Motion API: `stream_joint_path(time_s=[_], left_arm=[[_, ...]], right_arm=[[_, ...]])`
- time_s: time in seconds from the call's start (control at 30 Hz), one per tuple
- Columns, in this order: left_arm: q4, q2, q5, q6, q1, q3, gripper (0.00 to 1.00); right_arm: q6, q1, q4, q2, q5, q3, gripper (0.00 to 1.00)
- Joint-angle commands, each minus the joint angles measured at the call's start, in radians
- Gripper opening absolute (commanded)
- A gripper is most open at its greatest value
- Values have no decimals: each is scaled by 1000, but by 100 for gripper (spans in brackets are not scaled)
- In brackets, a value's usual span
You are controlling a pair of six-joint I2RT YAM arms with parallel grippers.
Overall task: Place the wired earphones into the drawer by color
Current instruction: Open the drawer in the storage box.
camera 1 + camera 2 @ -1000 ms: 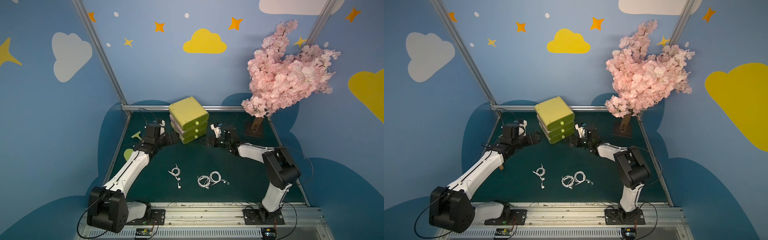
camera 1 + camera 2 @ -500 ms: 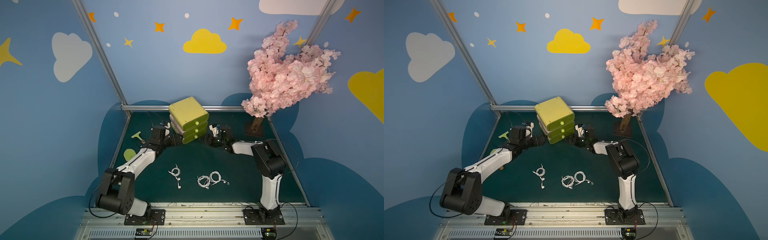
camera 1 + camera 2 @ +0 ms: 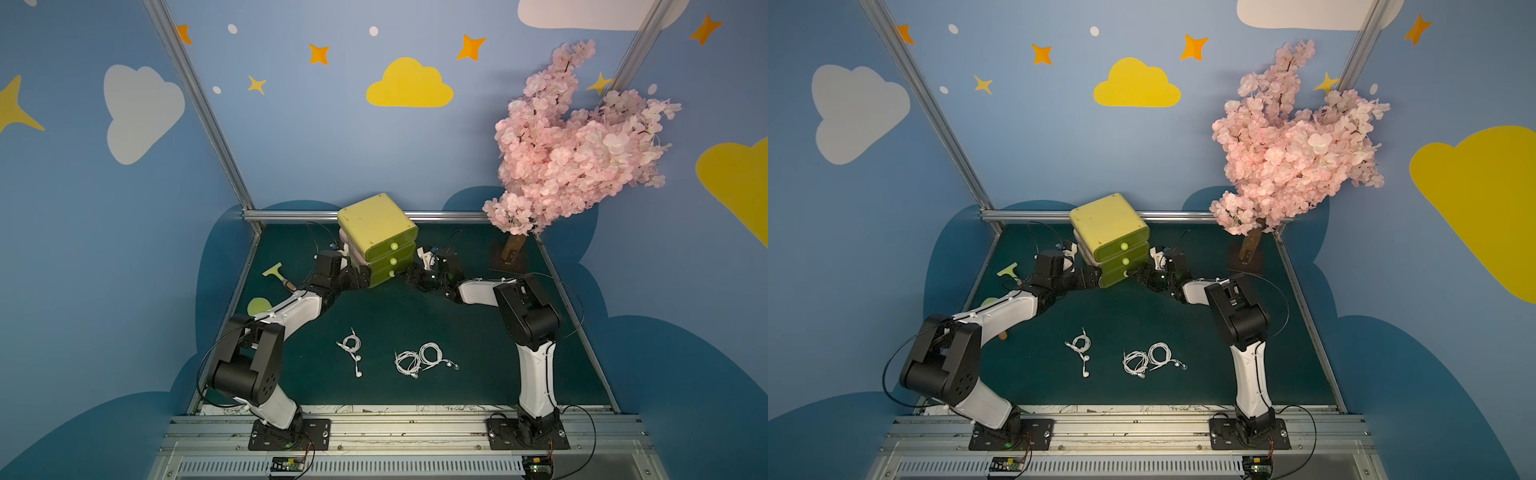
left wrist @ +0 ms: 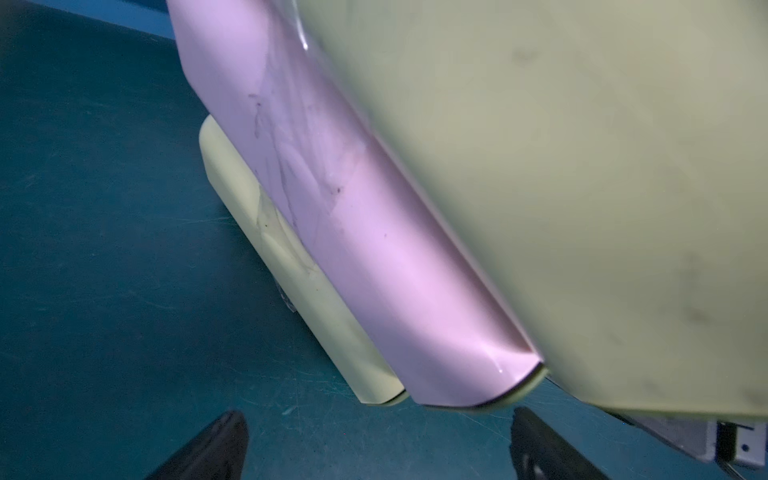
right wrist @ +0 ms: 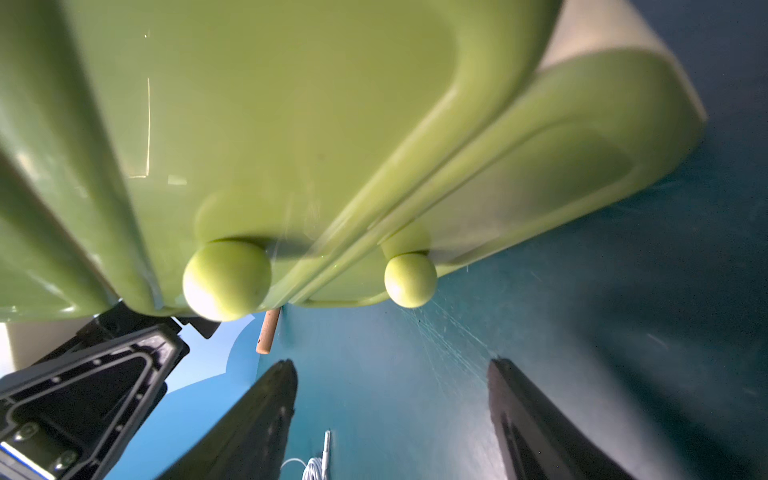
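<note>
Blue walls with painted clouds and stars box in the whole booth, and the floor is a dark green mat (image 3: pixel 457 316). Biggest thing on it is the pink blossom tree (image 3: pixel 573 141) in the far right corner.

Next down is the green drawer unit (image 3: pixel 376 222) at the back middle, turned a bit on the mat. It's three drawers stacked, all pushed shut, so I can't see what's in any of them. My left wrist camera shows a pink panel (image 4: pixel 353 249) on its side.

Both my arms stretch out low toward it. My left claw (image 4: pixel 378 419) sits at the unit's lower left corner, fingers spread wide with only mat between them. My right claw (image 5: pixel 392 365) is just in front of the bottom drawer, fingers apart too, nothing clamped. The bottom knob (image 5: pixel 410 279) sits just ahead of the gap, untouched, with the middle knob (image 5: pixel 226 278) beside it.

The white earphones are out on the mat near my bases, well apart from the unit. In both top views there's a lone coil (image 3: pixel 351 345) (image 3: pixel 1079 345), and a pair of coils (image 3: pixel 419 357) (image 3: pixel 1148 357) touching each other.

Smallest bits: a green T-shaped scraper (image 3: pixel 274 272) and a pale green disc (image 3: pixel 258 306) by my left arm.
</note>
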Motion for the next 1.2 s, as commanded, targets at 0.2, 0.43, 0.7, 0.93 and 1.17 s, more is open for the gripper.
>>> stream_joint_path(time_s=[0.2,0.43,0.7,0.93,1.17], left_arm=[[45,32,-37,-19,-9,17,100],[48,30,-47,-26,-9,10,100],[48,29,-53,-28,-9,9,100],[44,29,-59,-30,-9,6,100],[44,30,-62,-32,-9,7,100]], right_arm=[[74,12,92,66,43,41,64],[99,29,113,94,62,70,58],[123,43,126,114,83,92,52],[151,49,159,138,80,98,47],[181,57,196,155,91,102,46]])
